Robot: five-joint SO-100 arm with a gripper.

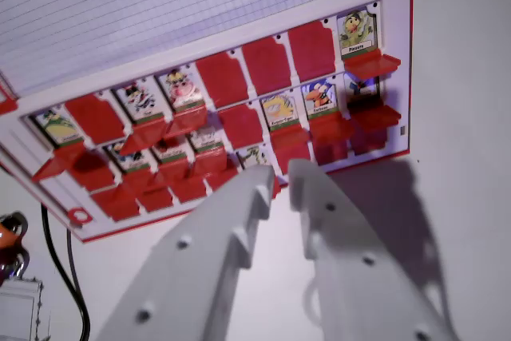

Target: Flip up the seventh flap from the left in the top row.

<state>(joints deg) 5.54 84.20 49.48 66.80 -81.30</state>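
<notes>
A white game board (391,77) with red flaps lies tilted across the upper half of the wrist view, its red-trimmed right edge running down toward the lower right corner of the board. Reading the top row from the wrist view's left: a raised flap showing a picture card (57,127), a closed flap (96,117), 2 more raised flaps with cards, then 3 closed flaps in a run, and at the board's top right corner a raised flap showing a card (356,31). By that count, the seventh flap (311,49) is the closed red one just left of that last card, near the board's right edge.

The flap looks like thin, light, stiff plastic hinged along 1 edge, smooth and likely slippery. It probably wants a push under its free edge, not a pinch; which edge is the free one is hard to tell at this angle.

Each pocket on the board holds 1 small portrait card; cards show only where flaps stand open.

The gripper (279,185) hangs over the board's bottom edge, well short of the top row, its 2 white jaws a narrow gap apart and holding nothing. A black cable (60,265) trails off the board's lower left corner.
</notes>
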